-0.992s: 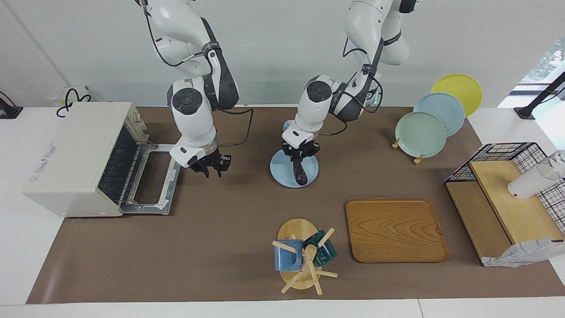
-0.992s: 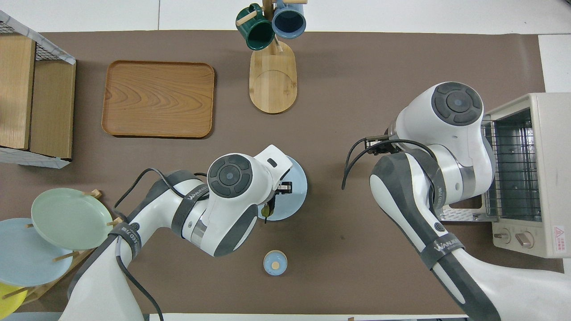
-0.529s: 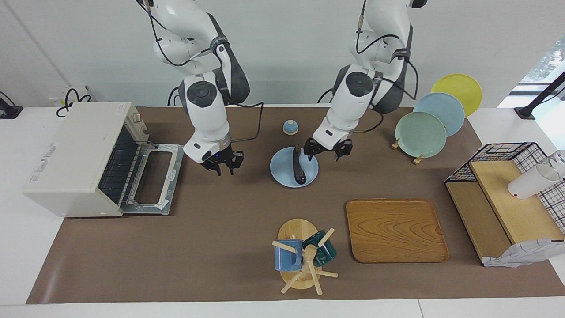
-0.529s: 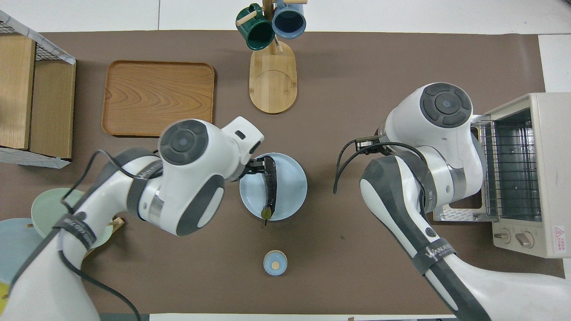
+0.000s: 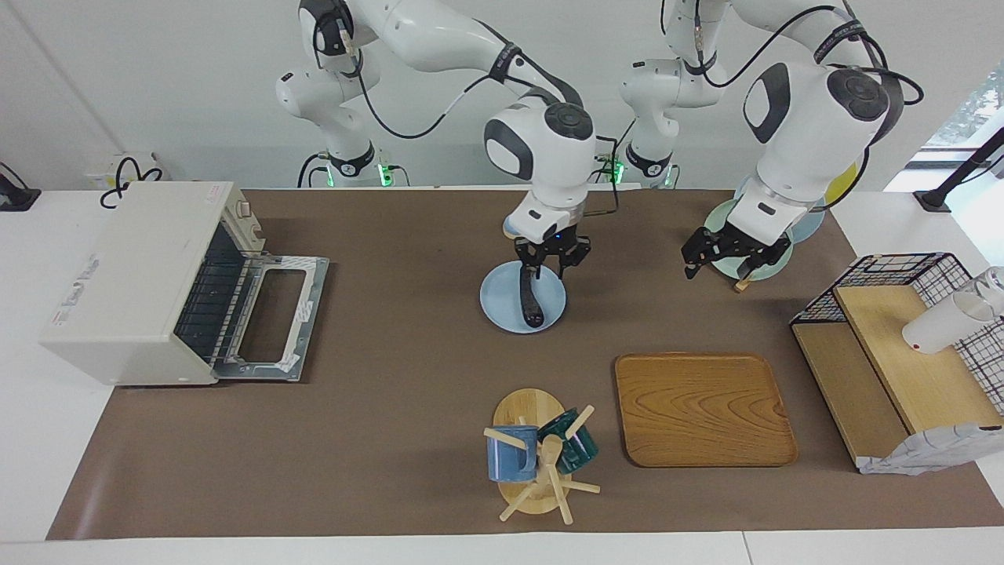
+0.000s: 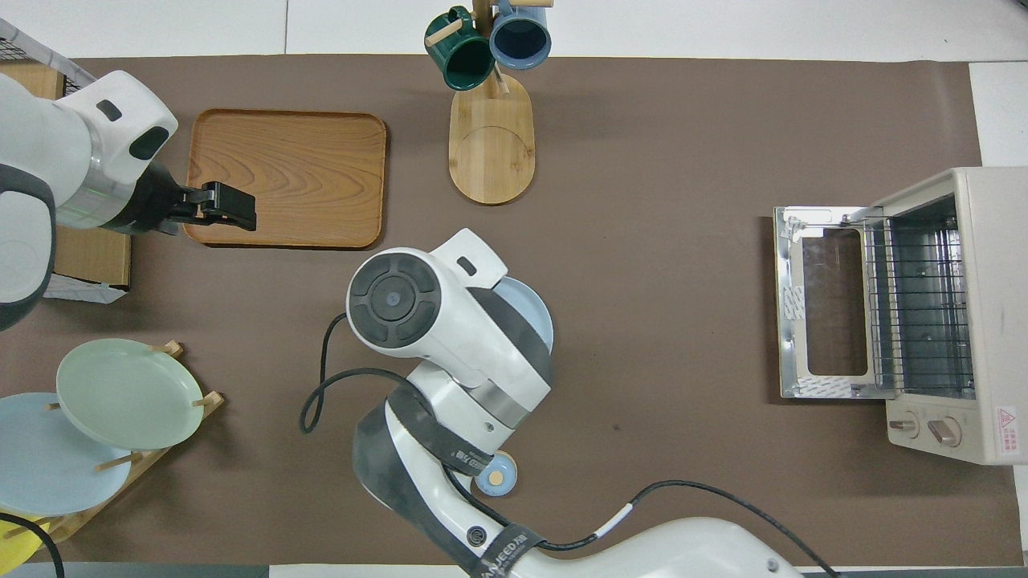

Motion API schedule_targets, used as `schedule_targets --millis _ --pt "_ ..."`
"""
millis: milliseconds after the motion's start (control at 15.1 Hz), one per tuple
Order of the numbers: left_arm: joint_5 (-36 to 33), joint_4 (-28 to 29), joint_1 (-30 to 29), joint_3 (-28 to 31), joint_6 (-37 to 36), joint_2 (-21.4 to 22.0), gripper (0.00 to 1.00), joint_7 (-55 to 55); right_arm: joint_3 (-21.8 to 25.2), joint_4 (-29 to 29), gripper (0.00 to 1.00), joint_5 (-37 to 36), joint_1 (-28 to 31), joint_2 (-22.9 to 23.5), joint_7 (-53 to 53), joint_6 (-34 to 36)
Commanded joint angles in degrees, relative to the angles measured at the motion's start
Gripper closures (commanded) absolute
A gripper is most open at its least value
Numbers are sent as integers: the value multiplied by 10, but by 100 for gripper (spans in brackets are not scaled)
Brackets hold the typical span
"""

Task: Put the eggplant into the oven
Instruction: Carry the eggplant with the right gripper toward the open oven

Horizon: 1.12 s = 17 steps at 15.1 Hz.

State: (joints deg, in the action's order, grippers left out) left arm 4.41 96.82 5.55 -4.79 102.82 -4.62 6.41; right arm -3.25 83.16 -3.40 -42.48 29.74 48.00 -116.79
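Blue was the landmark here: a pale blue plate (image 5: 502, 310) lay midway along the brown mat, and everything else is placed from it; nearest the robots, a small blue lid with a wooden knob (image 6: 495, 476) sat on the mat, nearer to them than the plate; a wooden rack of plates, a green plate (image 6: 124, 393) foremost, stood toward the left arm's end from the blue plate.

On the blue plate lay the eggplant (image 5: 533, 302), dark and slim, its length running away from the robots and its thin end toward them; the right gripper (image 5: 551, 267) was still well above the eggplant, part open and not yet at it; the overhead view hid both under the arm.

The oven (image 5: 133, 275) stood well apart from the blue plate, toward the right arm's end, its glass door (image 5: 274, 314) dropped flat and the wire rack showing.

The left gripper (image 5: 731, 257) hung in the air toward the left arm's end from the blue plate, over the edge of the wooden tray (image 5: 702, 408), fingers spread and holding nothing; tray and mug tree (image 5: 537, 455) lay farther from the robots than the blue plate.
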Motion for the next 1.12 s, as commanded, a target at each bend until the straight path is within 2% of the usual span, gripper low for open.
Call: schedule_targets --millis 0,265,463,728,926,1058 --pt "-15 4 -7 -6 -45 38 0 -3 -1 47 50 -7 7 2 0 -61" --pt "-15 36 -13 -7 -73 78 0 -8 -3 112 49 -7 3 -14 -1 -124" --pt "-15 62 -12 -7 -61 95 0 -9 -5 150 49 -6 -1 -24 -1 -169" --pt "-16 28 -6 -4 -74 83 0 -5 -5 194 47 -6 -8 -34 -1 -217" --pt "-40 -33 8 8 -164 61 0 -7 -9 217 47 -6 -8 -40 -4 -229" --pt "-41 -66 7 9 -194 49 0 -7 -9 223 55 -6 -7 -41 -5 -240"
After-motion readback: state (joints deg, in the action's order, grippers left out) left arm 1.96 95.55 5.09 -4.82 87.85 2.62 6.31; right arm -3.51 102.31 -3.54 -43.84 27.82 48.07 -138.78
